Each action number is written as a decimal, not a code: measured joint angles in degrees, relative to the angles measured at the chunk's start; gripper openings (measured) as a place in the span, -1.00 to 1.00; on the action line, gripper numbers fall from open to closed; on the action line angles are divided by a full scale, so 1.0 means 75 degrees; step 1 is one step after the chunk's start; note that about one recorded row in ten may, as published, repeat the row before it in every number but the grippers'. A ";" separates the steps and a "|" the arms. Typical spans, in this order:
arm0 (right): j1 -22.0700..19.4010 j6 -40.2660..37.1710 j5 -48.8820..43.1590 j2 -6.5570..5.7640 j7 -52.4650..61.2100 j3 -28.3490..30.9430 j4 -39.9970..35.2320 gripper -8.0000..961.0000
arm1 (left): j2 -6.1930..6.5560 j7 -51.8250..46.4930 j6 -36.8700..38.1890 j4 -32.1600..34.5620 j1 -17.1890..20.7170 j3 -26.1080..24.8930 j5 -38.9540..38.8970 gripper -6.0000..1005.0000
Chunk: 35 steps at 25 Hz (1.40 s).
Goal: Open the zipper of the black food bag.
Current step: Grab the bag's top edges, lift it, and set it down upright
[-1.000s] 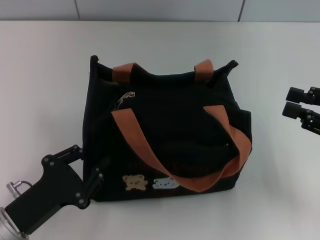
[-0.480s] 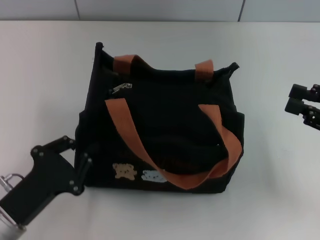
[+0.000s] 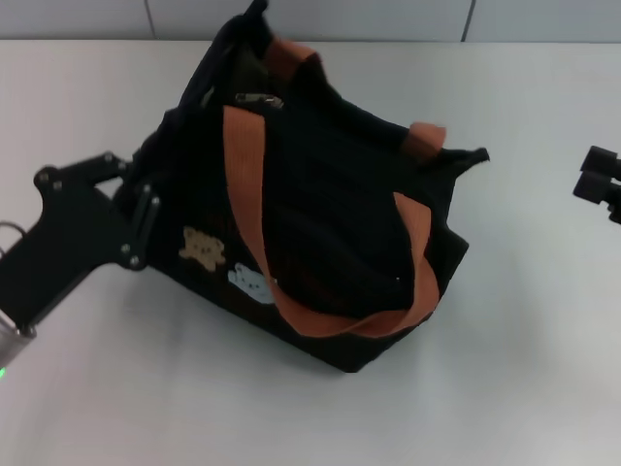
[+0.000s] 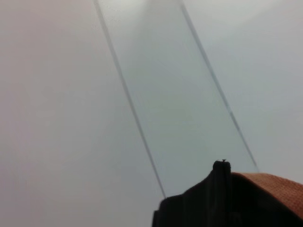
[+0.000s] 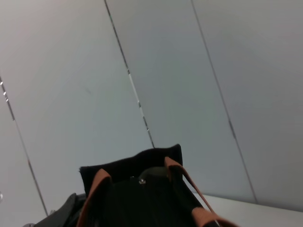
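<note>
The black food bag point(image 3: 330, 204) stands askew on the white table, its orange-brown handles point(image 3: 247, 184) draped over the top. Its bear patches point(image 3: 204, 249) face my left arm. The zipper's silvery pull tab point(image 3: 255, 98) lies near the bag's far end, and the zipper line itself is dark on dark. My left gripper point(image 3: 136, 209) is closed on the bag's near left side edge. My right gripper point(image 3: 600, 175) is parked at the right edge, apart from the bag. The left wrist view catches only a bag corner point(image 4: 218, 198). The right wrist view shows the bag's end point(image 5: 137, 189).
The white table point(image 3: 505, 388) surrounds the bag, with bare surface at the front and right. A pale panelled wall point(image 3: 310, 17) runs along the table's far edge, close behind the bag's raised end.
My left gripper moved away from me along the left side. The bag swung with it, its left end toward the wall. The right gripper drew back toward the right edge.
</note>
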 joint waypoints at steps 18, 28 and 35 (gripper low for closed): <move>-0.0191 -0.0157 -0.0036 -0.0040 0.0280 0.0225 -0.0001 -0.25 | -0.0040 0.1970 0.0147 0.2177 -0.0224 0.3038 0.0054 -0.80; 0.0013 -0.1175 -0.1233 -0.0171 0.0277 -0.0454 0.0005 -0.28 | -0.0043 0.2299 0.0162 0.1957 -0.0131 0.3501 -0.0001 -0.80; 0.0667 -0.0551 -0.2785 0.0134 0.0667 -0.0823 0.0005 -0.31 | -0.0042 0.2345 0.0191 0.1957 -0.0167 0.3510 0.0004 -0.80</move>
